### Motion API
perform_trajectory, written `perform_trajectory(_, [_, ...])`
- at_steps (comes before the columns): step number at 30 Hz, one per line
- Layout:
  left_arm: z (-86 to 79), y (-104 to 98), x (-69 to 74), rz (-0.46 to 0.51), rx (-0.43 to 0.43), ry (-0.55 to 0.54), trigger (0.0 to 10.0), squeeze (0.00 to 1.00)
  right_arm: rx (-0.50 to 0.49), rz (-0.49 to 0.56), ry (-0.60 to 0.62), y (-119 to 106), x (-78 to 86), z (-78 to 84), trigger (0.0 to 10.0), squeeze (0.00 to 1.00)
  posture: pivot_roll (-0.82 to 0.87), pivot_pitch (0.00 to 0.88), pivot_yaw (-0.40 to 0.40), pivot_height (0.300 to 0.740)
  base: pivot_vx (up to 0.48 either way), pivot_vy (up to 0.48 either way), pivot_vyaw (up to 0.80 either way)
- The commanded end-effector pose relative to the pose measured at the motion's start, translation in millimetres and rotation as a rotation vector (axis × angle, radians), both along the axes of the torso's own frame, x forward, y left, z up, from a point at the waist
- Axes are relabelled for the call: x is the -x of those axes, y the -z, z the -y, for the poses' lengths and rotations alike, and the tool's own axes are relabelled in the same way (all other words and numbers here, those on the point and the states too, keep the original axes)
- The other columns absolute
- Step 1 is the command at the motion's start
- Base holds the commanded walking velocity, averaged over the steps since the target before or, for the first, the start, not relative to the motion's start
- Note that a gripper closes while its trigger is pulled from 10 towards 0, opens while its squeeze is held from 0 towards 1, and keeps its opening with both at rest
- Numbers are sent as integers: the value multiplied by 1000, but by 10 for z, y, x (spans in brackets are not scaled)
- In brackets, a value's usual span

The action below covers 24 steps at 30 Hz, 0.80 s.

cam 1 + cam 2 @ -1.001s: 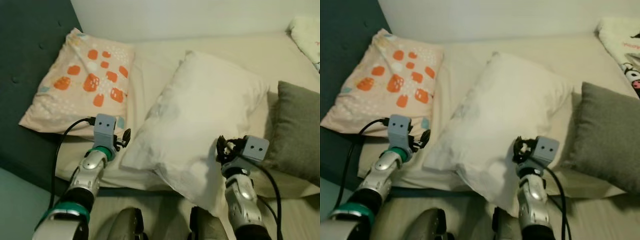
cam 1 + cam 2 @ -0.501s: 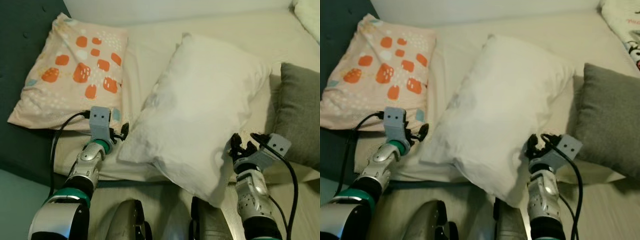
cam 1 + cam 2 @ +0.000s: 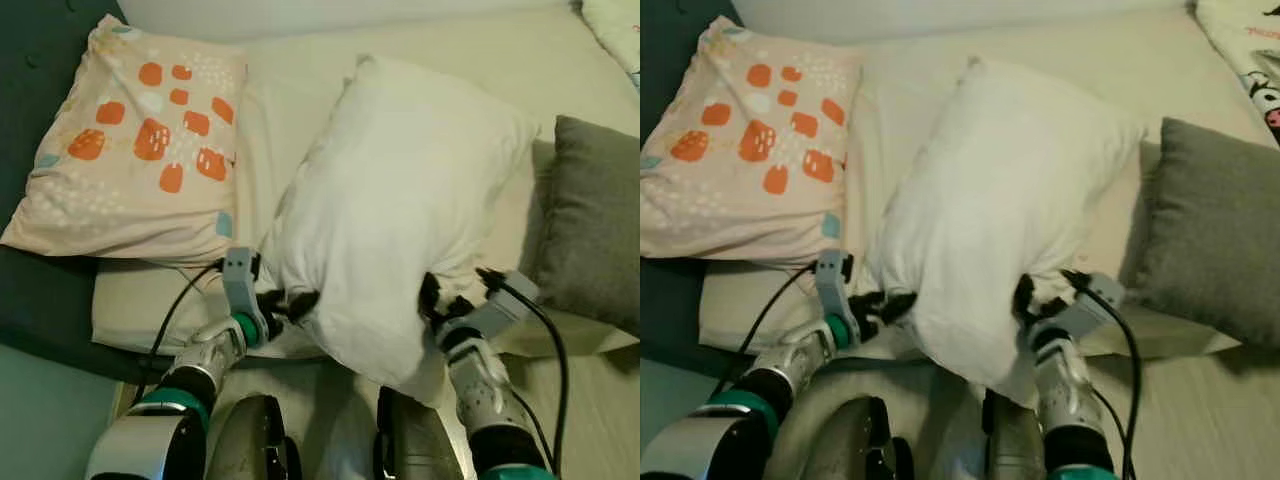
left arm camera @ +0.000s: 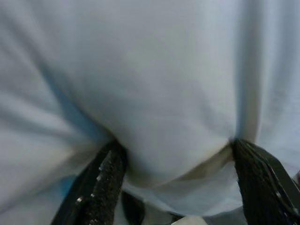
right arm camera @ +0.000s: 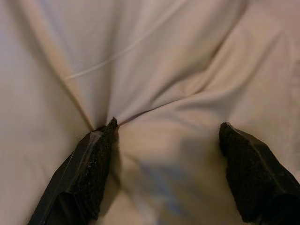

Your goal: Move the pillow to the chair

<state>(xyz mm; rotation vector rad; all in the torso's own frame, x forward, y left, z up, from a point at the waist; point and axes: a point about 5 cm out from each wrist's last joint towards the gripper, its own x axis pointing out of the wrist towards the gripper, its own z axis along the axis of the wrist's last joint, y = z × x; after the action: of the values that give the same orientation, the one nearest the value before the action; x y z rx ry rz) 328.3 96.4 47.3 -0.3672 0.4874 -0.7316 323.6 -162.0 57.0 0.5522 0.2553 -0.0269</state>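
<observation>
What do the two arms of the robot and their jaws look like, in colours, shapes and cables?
Both arms are silver metal with rounded segments. The left arm has teal-green rings at wrist and forearm and a grey box-shaped camera block; a black cable loops from it. The right arm carries a similar grey block and a black cable. Each gripper has two long black fingers with rough, textured pads.

No readable text, label, brand, number or sign can be made out on anything here.
</observation>
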Motion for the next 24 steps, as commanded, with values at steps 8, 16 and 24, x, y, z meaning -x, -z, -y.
perform_trajectory(8, [-75, 148, 219, -79, 22, 236, 10000, 341, 24, -37, -259, -11, -101, -546, 10000, 0, -49, 183, 167, 621, 0, 0, 0])
perform_trajectory(16, [-27, -20, 269, -53, 187, 378, 10000, 188, -26, 131, -159, -642, -530, -556, 10000, 0, -13, 175, 185, 621, 0, 0, 0])
perform_trajectory(24, [2, -240, 236, 36, 256, 378, 10000, 51, -10, 213, -64, -915, -664, -339, 10000, 0, 8, 161, 187, 621, 0, 0, 0])
